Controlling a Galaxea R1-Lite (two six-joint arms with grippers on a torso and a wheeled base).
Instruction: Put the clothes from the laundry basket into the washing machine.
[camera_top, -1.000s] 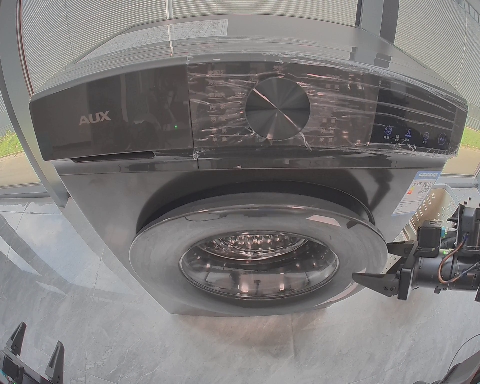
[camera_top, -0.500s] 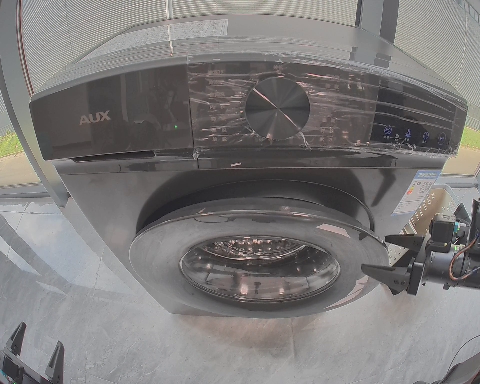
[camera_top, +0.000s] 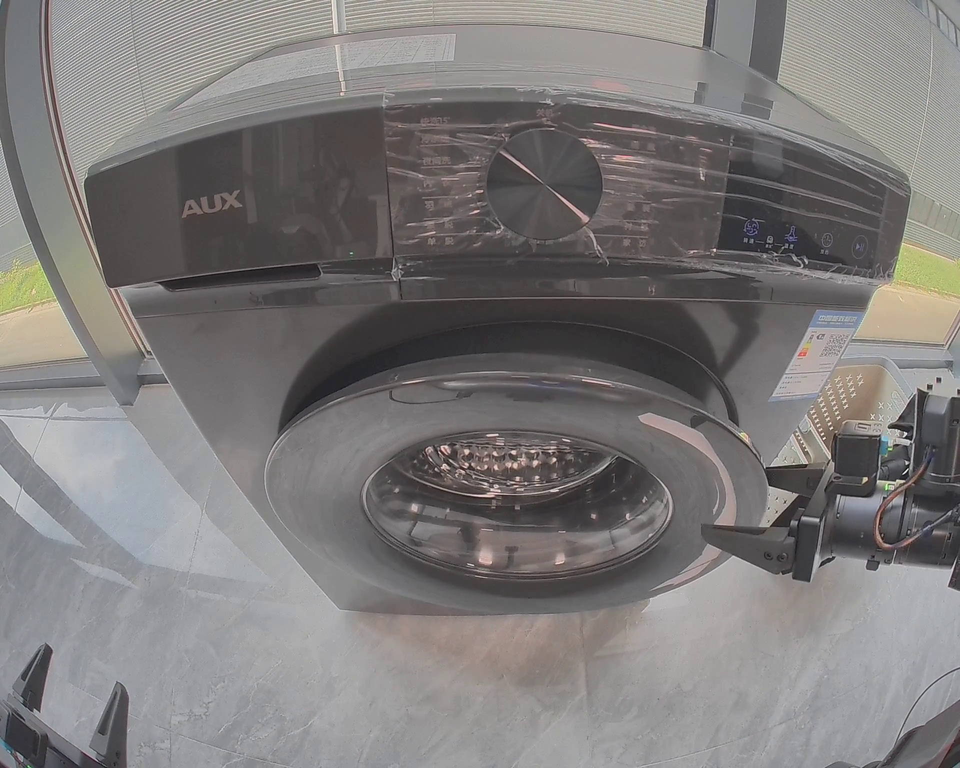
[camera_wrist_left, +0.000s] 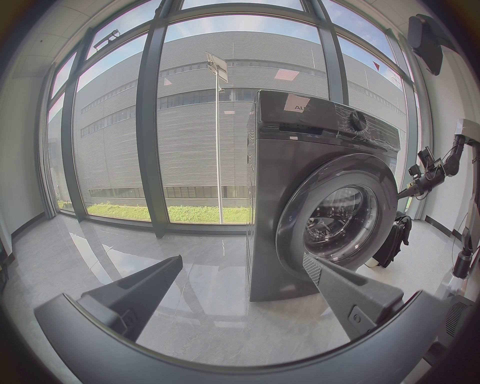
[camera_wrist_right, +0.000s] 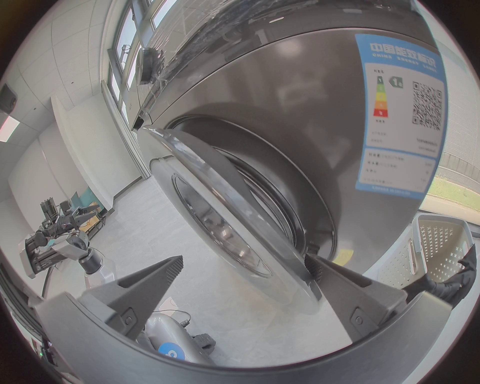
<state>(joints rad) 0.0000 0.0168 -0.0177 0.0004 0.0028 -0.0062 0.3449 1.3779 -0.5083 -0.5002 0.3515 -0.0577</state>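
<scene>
The washer (camera_top: 220, 380) stands on the grey floor (camera_top: 250, 650) with its round door (camera_top: 320, 480) ajar, the free edge swung a little off the front. The right gripper (camera_top: 742, 502) sits at that edge, on the door's right side, fingers spread wide with the rim between them; whether a pad touches the rim I cannot tell. The basket (camera_top: 862, 392), white and perforated, stands just beside the washer's right side, behind the right arm, and a dark cloth (camera_wrist_right: 450, 289) drapes over its rim. The left gripper (camera_top: 75, 695) hangs low at the left, well apart from the washer, wide and empty
</scene>
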